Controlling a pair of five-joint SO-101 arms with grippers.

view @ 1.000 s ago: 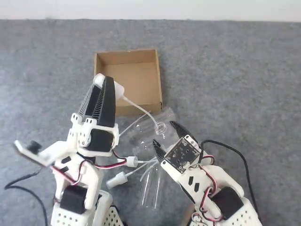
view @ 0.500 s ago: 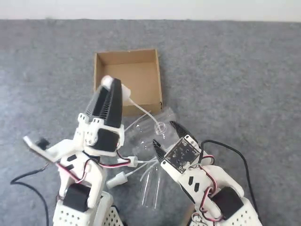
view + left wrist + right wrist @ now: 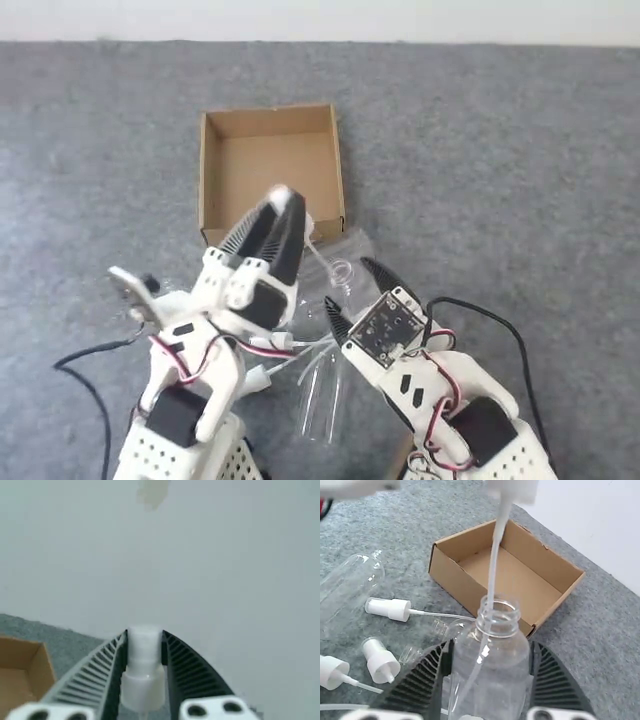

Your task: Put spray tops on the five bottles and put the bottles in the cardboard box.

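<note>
Swung the white plastic spray top (image 3: 144,680), pinched in the left gripper (image 3: 144,634), from the brown cardboard box's (image 3: 205,170) 9 o'clock wall toward 6 o'clock. Now feeds its tube (image 3: 492,575) into the clear plastic bottle (image 3: 492,662) clamped in the right gripper (image 3: 489,652) at the box's 5 o'clock. Seating the top looks next.

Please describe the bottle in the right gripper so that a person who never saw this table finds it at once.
Find the open cardboard box on the grey carpet; by its near corner the right gripper clamps a clear bottle. The other bottles lie flat, but this one stands neck up, with the thin tube of a spray top running down into its mouth.
</note>
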